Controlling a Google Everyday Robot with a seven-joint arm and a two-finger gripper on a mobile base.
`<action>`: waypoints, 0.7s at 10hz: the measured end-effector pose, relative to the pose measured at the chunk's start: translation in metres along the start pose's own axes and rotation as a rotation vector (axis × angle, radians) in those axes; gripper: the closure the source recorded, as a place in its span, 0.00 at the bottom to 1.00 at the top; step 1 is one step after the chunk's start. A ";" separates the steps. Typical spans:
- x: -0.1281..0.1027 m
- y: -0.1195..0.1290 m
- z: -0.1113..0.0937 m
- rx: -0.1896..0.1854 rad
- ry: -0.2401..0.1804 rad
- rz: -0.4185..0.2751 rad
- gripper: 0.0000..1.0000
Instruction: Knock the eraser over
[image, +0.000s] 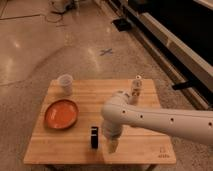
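The eraser (93, 137), a small narrow black block, stands upright on the wooden table (75, 145) near its front edge, right of the orange plate (62, 113). My gripper (112, 146) hangs from the white arm just right of the eraser, a small gap apart, low over the tabletop. The blue-grey pad is hidden behind my arm.
A white cup (65, 83) stands at the table's back left. A small pale bottle (136, 88) stands at the back right. The table stands on a speckled floor with a blue cross mark (106, 51). A dark counter runs along the right.
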 end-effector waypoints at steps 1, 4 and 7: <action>-0.008 0.000 0.001 -0.002 -0.004 -0.014 0.35; -0.037 -0.007 0.004 0.000 -0.018 -0.072 0.35; -0.068 -0.021 0.001 0.030 -0.052 -0.136 0.35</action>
